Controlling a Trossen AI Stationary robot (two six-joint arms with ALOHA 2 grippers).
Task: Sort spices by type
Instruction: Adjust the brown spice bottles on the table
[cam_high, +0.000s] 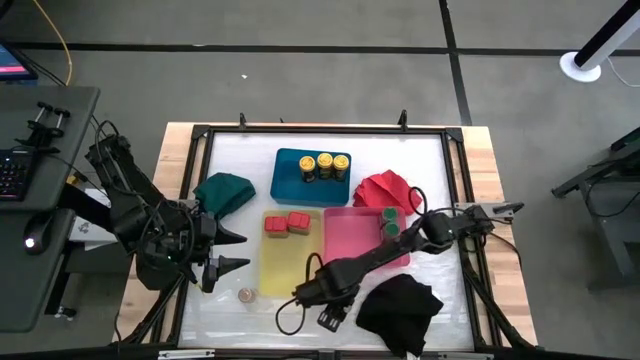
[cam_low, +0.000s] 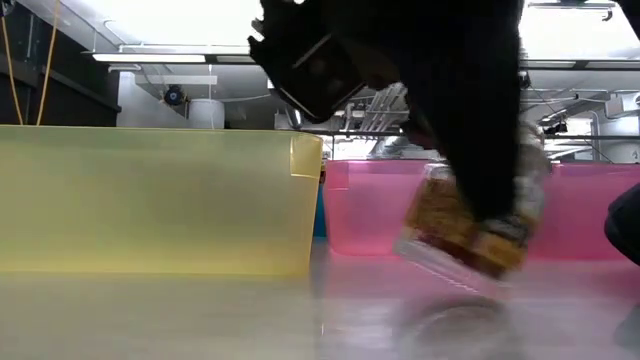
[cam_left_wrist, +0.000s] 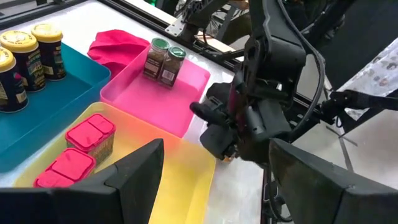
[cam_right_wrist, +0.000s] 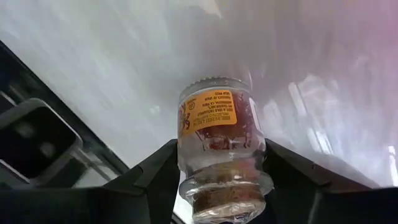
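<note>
Table (cam_high: 225, 150), white top in a dark frame; three trays at its middle.

Blue tray (cam_high: 285, 180), toward the far edge; three yellow-lidded jars (cam_high: 325, 166) upright in a row along its far-right part.

Yellow tray (cam_high: 285, 262), nearer the front edge, touching the blue tray's near side; two red-lidded jars (cam_high: 286, 224) side by side in its far-left corner.

Pink tray (cam_high: 345, 232), just right of the yellow tray; two green-lidded jars (cam_high: 389, 221) close together at its far-right corner.

Clear jar (cam_high: 246, 295), brownish contents, upright on the table top just off the yellow tray's front-left corner.

Clear jar (cam_right_wrist: 219, 146), brown contents, orange label; pinched between the two fingers of the right gripper (cam_right_wrist: 217, 177), tilted, low over the table near the front edge, in front of the trays; whether it touches the surface cannot be told.

Left gripper (cam_high: 232, 250), fingers spread, holding nothing; at the left edge of the table, beside the yellow tray.

Green cloth (cam_high: 224, 192), left of the blue tray; red cloth (cam_high: 390, 188), right of the blue tray, beyond the pink tray; black cloth (cam_high: 400, 308), near the front-right corner.
</note>
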